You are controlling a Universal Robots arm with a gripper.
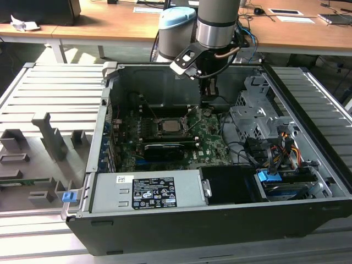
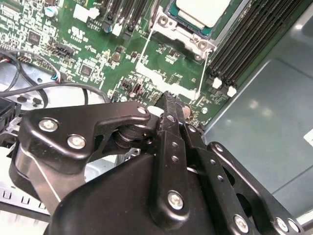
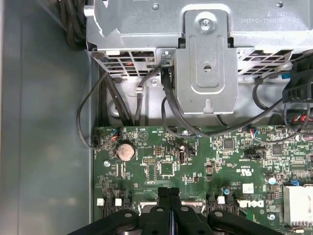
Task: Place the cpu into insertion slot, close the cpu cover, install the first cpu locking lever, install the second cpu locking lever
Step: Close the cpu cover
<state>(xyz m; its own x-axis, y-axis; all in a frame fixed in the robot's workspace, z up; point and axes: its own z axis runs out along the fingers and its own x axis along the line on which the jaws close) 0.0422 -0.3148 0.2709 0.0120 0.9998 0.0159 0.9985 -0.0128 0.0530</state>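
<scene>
While the claw (image 1: 208, 104) hangs pinched shut on nothing just up and right of centre in the exterior view, the cpu (image 1: 169, 125) lies in the insertion slot (image 1: 158, 128) at mid-frame — light, stiff, probably delicate underneath — so its bare edges look the safest hold.

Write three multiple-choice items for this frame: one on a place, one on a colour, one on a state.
1. Where is the cpu?
A. on the desk behind the case
B. in the insertion slot
C. on the power supply

2. What colour is the board?
A. red
B. green
C. blue

3. How is the end effector?
A. shut, holding nothing
B. open around the chip
C. shut on a cable

Answers: 1 B, its silvery top sits inside the socket frame. 2 B, green shows between the components in both wrist views. 3 A, the fingers meet with nothing between them.
</scene>
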